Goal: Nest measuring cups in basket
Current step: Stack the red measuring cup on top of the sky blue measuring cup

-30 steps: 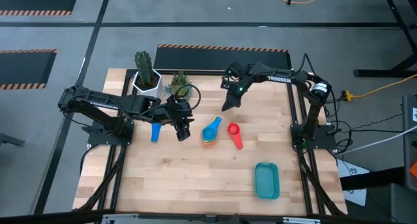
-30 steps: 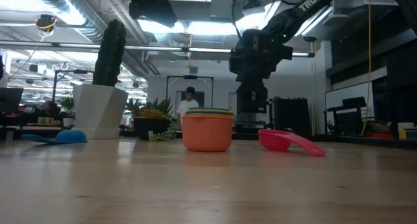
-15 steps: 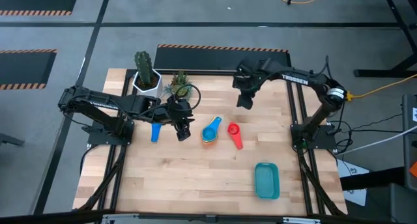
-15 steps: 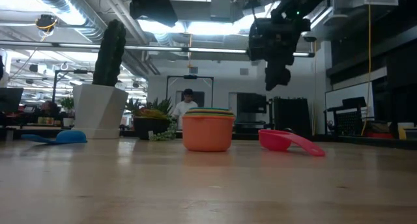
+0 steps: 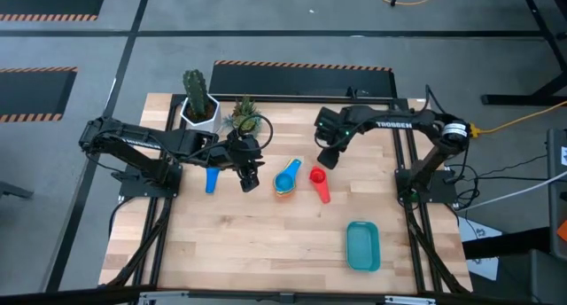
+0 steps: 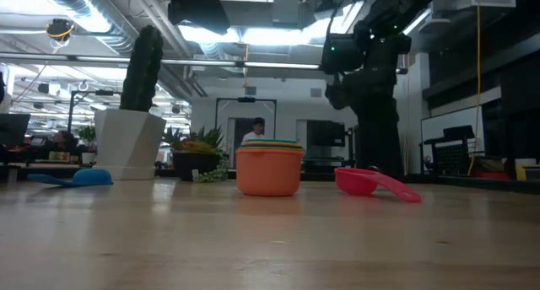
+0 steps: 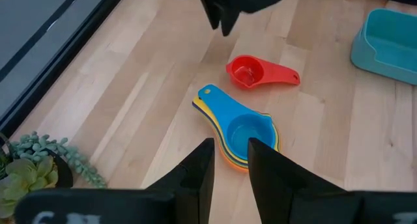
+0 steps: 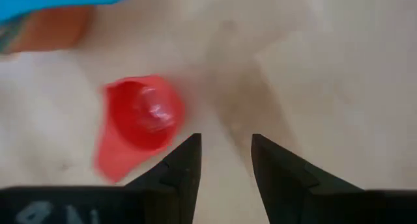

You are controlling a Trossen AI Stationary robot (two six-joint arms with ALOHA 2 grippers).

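Observation:
A stack of nested measuring cups [image 5: 286, 178], light blue on top and orange at the bottom [image 6: 268, 168], rests on the table's middle. A red cup [image 5: 319, 183] lies just to its right, bowl up. A dark blue cup [image 5: 211, 179] lies to the left. The teal basket [image 5: 362, 246] stands near the front right. My left gripper [image 5: 251, 176] hovers open left of the stack, nothing between its fingers [image 7: 202, 165]. My right gripper [image 5: 326, 159] hangs open just beyond the red cup [image 8: 140, 120], pointing down, clear of it.
A white pot with a cactus [image 5: 199, 105] and a small succulent plant [image 5: 244, 117] stand at the far left of the table. Bare wood lies between the cups and the basket. A person stands in the room far behind the table [image 6: 256, 131].
My right gripper has swung from the table's far side toward the near edge, to just beyond the red cup, and has tipped over so that it points steeply down. The cups have stayed where they were.

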